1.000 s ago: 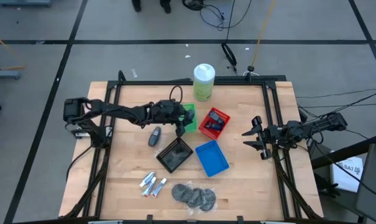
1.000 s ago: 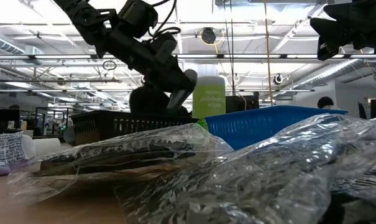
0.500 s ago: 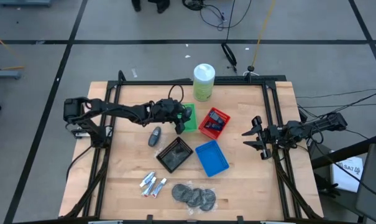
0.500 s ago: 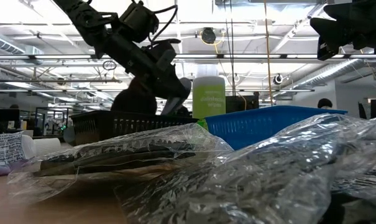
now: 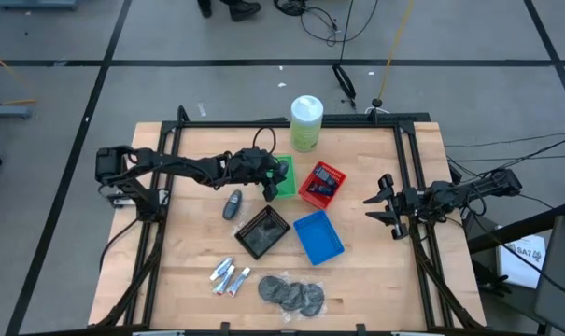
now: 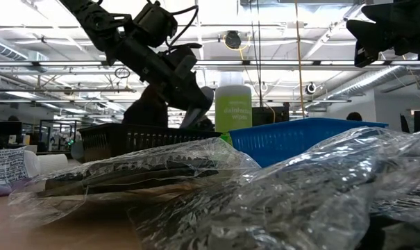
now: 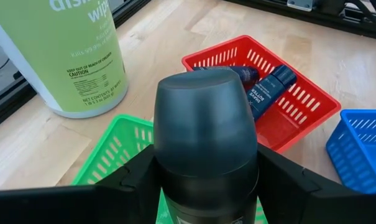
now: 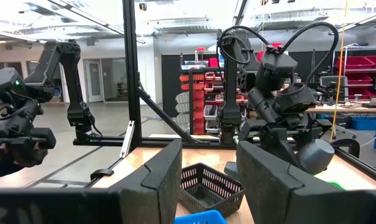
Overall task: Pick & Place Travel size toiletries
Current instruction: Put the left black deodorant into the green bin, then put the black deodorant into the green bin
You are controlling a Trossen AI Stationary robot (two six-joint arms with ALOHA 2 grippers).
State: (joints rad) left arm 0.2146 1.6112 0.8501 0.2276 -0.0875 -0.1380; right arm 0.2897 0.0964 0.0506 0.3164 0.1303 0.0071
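My left gripper (image 5: 269,184) hovers over the green tray (image 5: 284,175) and is shut on a dark grey oval bottle (image 7: 205,112). A second dark grey bottle (image 5: 232,204) lies on its side on the bare wood. Two navy bottles (image 7: 267,89) lie in the red tray (image 5: 321,184). Three small white tubes (image 5: 229,275) and the grey round discs (image 5: 291,293) in clear wrap lie near the table's near edge. My right gripper (image 5: 386,207) waits, open, above the table's right edge. My left gripper pinches the dark grey bottle between its two fingers (image 7: 135,180), one on each side of the bottle's body (image 7: 175,168). The bottle's rounded end (image 7: 203,87) sticks out past the fingertips. It is lifted clear over the green tray (image 7: 110,155), tilted downward.
The tall pale-green canister (image 5: 306,122) stands at the far edge, just behind the green tray. The black tray (image 5: 262,231) and blue tray (image 5: 317,236) sit mid-table. A dark frame rail (image 5: 291,122) runs around the table. Bare wood lies on the table's left and right.
My left gripper, still shut on the bottle, has moved only slightly, over the green tray, then held still. The bottle has tipped somewhat with it.
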